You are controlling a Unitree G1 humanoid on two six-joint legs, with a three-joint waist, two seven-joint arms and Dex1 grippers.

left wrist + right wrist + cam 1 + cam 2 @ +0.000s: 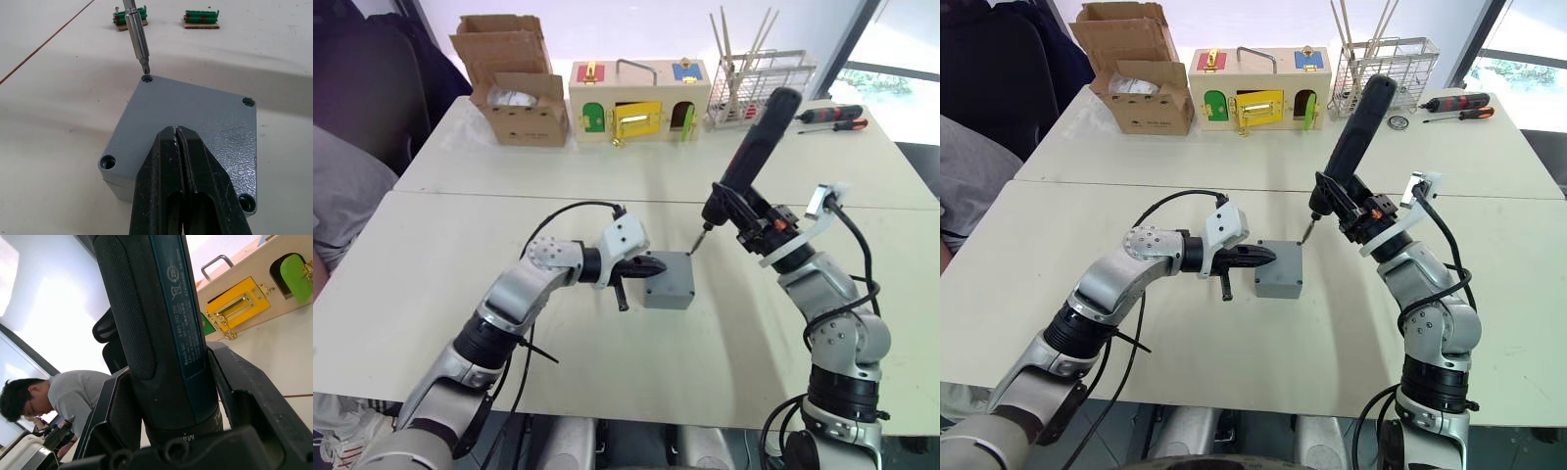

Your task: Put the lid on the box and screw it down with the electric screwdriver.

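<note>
A: Left gripper [182,147] fingers pressed together, nothing between them, tips resting flat on the lid [195,122]. Looks like a hold-down.

B: Right side?

A: Right gripper [754,223] fingers clamped around the electric screwdriver [756,145], body tilted up and away, bit pointing down at the lid's far corner hole. Left wrist view puts the bit tip right at that hole, touching or just above; can't tell if it's seated.

B: Lid position?

A: On the box [668,291], edges lined up as far as I can see. Box sits mid-worktop [460,294], between the two arms.

B: So progress?

A: Lid placement reads as done. Screwing is the step in hand. Four corner holes visible; can't make out which hold screws, or how deep. I'd guess first corner, three left, but that's a judgement.

B: Risk?

A: Bit comes in at an angle, so it may skip off the hole. Left hold-down should stop the box sliding.
</note>
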